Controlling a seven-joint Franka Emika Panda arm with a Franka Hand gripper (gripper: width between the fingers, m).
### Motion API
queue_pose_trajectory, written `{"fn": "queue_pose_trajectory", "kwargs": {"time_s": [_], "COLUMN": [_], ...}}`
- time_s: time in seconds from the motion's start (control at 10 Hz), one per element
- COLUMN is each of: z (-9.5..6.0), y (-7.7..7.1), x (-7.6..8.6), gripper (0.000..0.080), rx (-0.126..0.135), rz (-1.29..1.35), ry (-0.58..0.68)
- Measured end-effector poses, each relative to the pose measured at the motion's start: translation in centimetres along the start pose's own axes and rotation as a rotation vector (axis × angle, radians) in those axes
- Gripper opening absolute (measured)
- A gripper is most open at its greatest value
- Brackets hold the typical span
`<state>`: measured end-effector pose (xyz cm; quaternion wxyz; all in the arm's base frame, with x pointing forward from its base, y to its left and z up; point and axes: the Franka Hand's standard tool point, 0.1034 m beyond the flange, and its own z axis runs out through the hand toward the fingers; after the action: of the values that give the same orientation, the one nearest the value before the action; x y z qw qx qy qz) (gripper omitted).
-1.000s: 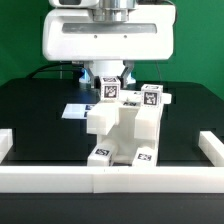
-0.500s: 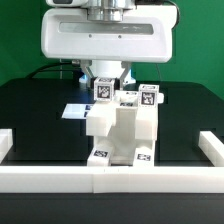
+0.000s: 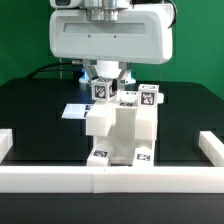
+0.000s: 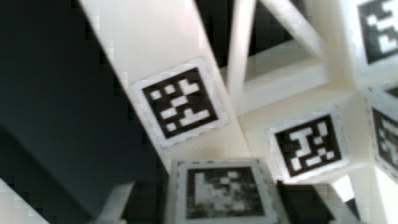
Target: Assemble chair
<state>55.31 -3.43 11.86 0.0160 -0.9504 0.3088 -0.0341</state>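
The partly built chair [image 3: 122, 128], white and blocky with black-and-white tags, stands against the front border wall in the exterior view. Just above its back left corner hangs my gripper [image 3: 101, 86], shut on a small white tagged chair part [image 3: 101, 89]. In the wrist view that part [image 4: 226, 192] sits blurred between the dark fingers [image 4: 302, 198] of my gripper [image 4: 226, 203]. Beyond it the chair's white tagged pieces [image 4: 183, 103] fill the picture, one tag [image 4: 306, 143] close beside the held part. Whether the held part touches the chair cannot be told.
A low white border wall [image 3: 110, 178] runs along the front, with raised ends at the exterior view's left [image 3: 5, 142] and right [image 3: 212, 148]. The marker board [image 3: 74, 111] lies flat on the black table behind the chair, to the exterior view's left.
My gripper, still holding the small tagged part, has turned nearly in place. The chair has moved slightly to the exterior view's left.
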Motion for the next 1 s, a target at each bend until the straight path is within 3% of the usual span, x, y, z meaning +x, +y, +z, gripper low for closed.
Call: {"fn": "queue_pose_trajectory", "kwargs": {"time_s": [0.5,0.8,1.0], "z": [0.04,0.04,0.01], "y": [-0.26,-0.27,-0.33], "x": [0.10,0.10,0.06], "gripper": [0.0289,0.0345,0.0615], "rx": [0.022,0.022,0.021], "rz": [0.409,0.408,0.386], "ry": [0.000,0.000,-0.003]}}
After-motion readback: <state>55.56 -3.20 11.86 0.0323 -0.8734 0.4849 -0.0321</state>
